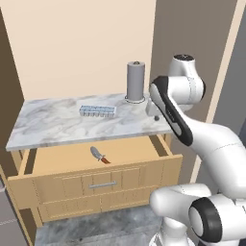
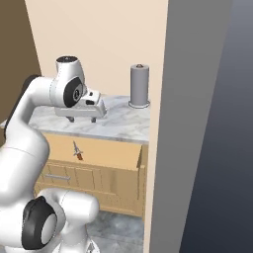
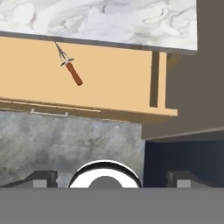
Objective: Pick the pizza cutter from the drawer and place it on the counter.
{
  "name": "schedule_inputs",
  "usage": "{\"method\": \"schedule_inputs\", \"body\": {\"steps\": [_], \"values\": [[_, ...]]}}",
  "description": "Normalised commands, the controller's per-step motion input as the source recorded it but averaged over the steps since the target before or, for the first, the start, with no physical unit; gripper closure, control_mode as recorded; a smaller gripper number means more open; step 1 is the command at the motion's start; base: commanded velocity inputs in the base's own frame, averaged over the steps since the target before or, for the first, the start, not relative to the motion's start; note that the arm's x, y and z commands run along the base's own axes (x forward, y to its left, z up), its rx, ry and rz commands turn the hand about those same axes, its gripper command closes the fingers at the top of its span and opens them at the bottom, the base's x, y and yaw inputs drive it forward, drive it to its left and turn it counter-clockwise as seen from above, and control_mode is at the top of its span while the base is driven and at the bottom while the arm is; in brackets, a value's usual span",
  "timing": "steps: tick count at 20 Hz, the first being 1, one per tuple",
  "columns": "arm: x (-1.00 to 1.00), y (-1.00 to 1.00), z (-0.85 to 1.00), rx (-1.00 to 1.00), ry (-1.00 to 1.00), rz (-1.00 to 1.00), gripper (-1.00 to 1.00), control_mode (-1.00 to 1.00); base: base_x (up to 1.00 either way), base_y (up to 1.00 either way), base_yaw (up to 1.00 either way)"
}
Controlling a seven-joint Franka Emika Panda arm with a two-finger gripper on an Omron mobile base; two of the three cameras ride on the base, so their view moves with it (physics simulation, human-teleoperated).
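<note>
While the end effector hangs spread and empty above the open drawer, the pizza cutter lies flat on the drawer floor, handle nearward. On the marble bench: ice cube tray, grey paper towel roll far right.
</note>
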Motion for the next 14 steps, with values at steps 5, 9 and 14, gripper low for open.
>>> {"method": "schedule_inputs", "body": {"steps": [5,9,14], "values": [[0.64,0.63,-0.4,-0.06,0.1,0.06,-1.0,-1.0,0.0,0.0,0.0],[0.74,0.48,-0.59,-0.07,0.26,0.04,-1.0,-1.0,0.0,0.0,0.0],[0.59,0.25,-0.66,-0.01,0.26,0.01,-1.0,-1.0,0.0,0.0,0.0]]}}
